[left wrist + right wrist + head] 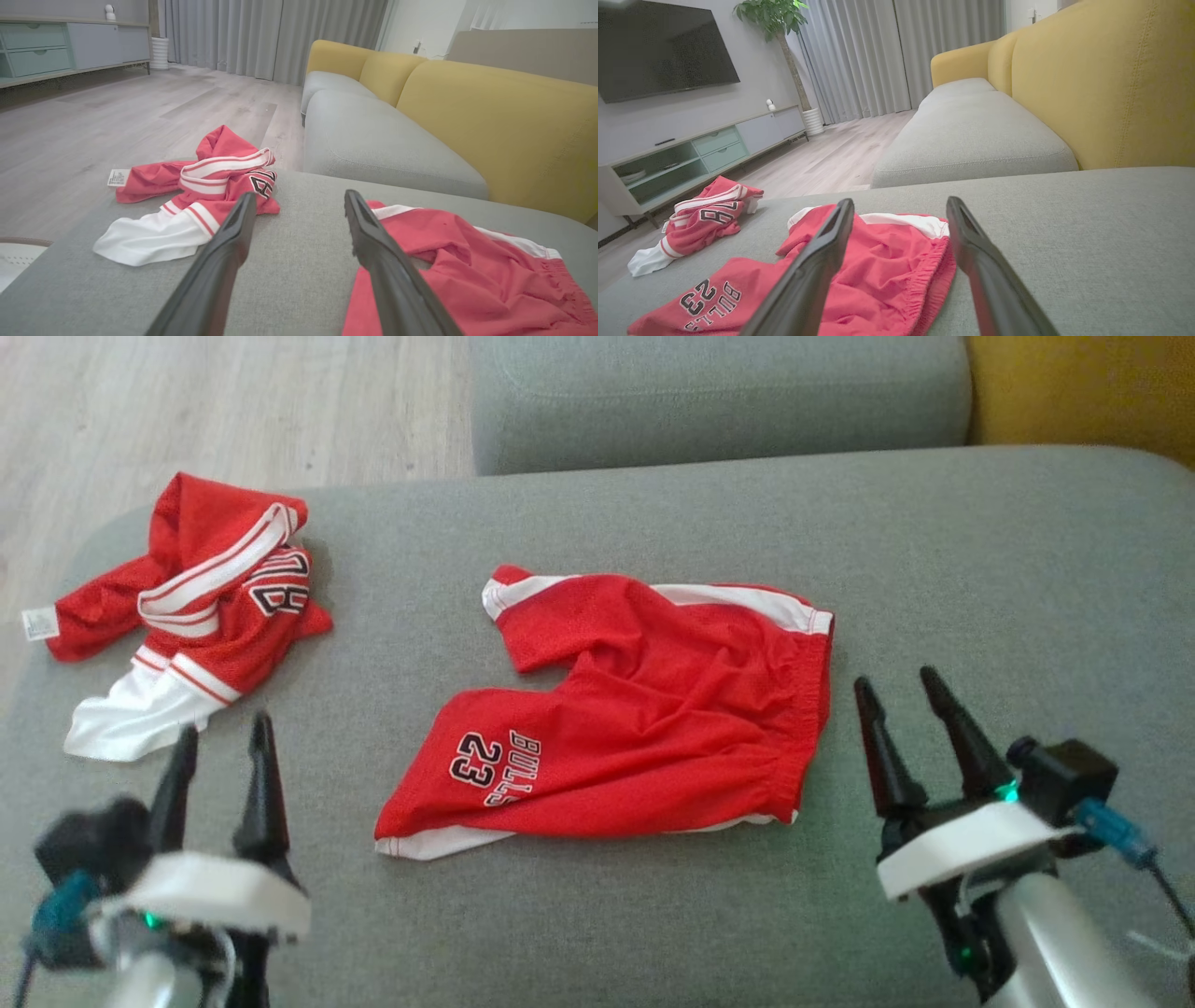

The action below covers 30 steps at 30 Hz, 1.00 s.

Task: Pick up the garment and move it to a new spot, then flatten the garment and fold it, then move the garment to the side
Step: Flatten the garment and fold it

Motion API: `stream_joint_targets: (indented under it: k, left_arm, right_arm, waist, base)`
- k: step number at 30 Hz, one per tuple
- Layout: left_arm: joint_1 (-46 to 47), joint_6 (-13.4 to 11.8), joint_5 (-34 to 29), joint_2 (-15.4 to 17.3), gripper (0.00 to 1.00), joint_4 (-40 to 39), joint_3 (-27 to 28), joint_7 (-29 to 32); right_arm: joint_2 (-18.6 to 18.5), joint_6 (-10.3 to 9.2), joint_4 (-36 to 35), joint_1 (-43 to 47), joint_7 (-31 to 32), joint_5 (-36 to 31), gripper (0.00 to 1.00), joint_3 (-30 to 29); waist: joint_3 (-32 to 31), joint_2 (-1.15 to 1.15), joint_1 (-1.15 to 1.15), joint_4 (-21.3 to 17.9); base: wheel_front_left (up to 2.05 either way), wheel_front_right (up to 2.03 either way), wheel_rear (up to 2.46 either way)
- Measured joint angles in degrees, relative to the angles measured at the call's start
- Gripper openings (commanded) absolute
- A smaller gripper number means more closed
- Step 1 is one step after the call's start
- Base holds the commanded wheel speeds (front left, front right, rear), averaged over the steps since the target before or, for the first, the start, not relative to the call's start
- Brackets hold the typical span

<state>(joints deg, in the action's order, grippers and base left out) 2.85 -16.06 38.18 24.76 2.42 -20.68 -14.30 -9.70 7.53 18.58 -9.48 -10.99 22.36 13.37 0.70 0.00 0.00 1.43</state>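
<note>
Red shorts (644, 709) with white side stripes and "BULLS 23" print lie spread on the grey sofa cushion (653, 915), waistband to the right; they also show as the shorts (467, 275) and the shorts (878, 275). A crumpled red and white jersey (201, 607) lies at the cushion's left end, seen too as the jersey (196, 196) and the jersey (700, 219). My left gripper (224, 737) stands open below the jersey, nothing between its fingers. My right gripper (901, 686) stands open just right of the shorts' waistband, apart from it.
The cushion's left edge drops to a pale wood floor (187, 401). A second grey cushion (719, 392) and a yellow backrest (1083, 387) lie beyond. A TV console (691, 154) stands far across the room. Bare grey cushion stretches right of the shorts.
</note>
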Motion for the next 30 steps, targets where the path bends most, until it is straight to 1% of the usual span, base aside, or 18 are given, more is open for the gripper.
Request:
stream_joint_targets:
  k: [5, 6, 7, 10, 16, 26, 30]
  left_arm:
    - [-6.16, 2.35, -5.06, -3.76, 1.00, -0.49, 3.33, 0.00]
    - [-6.49, 2.86, -5.75, -4.38, 1.00, -0.45, 3.66, 0.00]
    - [-6.36, 3.72, -6.97, -5.70, 1.00, -0.37, 5.02, 0.00]
    - [-6.34, 5.06, -8.42, -6.87, 1.00, 0.26, 6.44, 0.00]
    - [-6.36, 7.05, -10.54, -8.78, 1.00, 1.71, 8.31, 0.00]
    - [-6.34, 9.68, -12.39, -10.55, 1.00, 3.33, 10.50, 0.00]
    - [-6.20, 10.16, -12.96, -11.10, 1.00, 3.61, 11.12, 0.00]
  right_arm:
    - [-0.13, 0.00, -0.26, 1.88, -0.63, -1.13, 1.00, 2.21]
    - [-0.14, 0.00, -0.24, 2.05, -0.63, -1.13, 1.00, 2.57]
    - [-0.14, 0.00, -0.31, 1.97, -0.80, -1.13, 1.00, 2.77]
    - [-0.15, 0.00, -0.34, 1.97, -1.10, -1.13, 1.00, 2.77]
    - [-0.38, 0.00, -0.22, 1.97, -1.08, -1.23, 1.00, 2.59]
    - [-0.88, 0.00, -0.24, 1.88, 0.01, -1.35, 1.00, 2.42]
    - [-2.60, 0.00, -0.56, 1.38, 1.97, -1.21, 1.00, 3.70]
  waist:
    - [-0.82, 0.00, 0.00, -0.18]
    - [-0.81, 0.00, 0.00, -0.17]
    - [-0.73, 0.00, 0.00, -0.18]
    - [-0.66, 0.00, 0.00, -0.28]
    - [-0.62, 0.00, 0.00, -0.47]
    - [0.02, 0.00, 0.00, -0.86]
    - [0.53, 0.00, 0.00, -0.81]
  base:
    - [0.00, 0.00, 0.00]
    - [0.00, 0.00, 0.00]
    - [0.00, 0.00, 0.00]
    - [0.00, 0.00, 0.00]
    - [0.00, 0.00, 0.00]
    - [0.00, 0.00, 0.00]
    - [0.00, 0.00, 0.00]
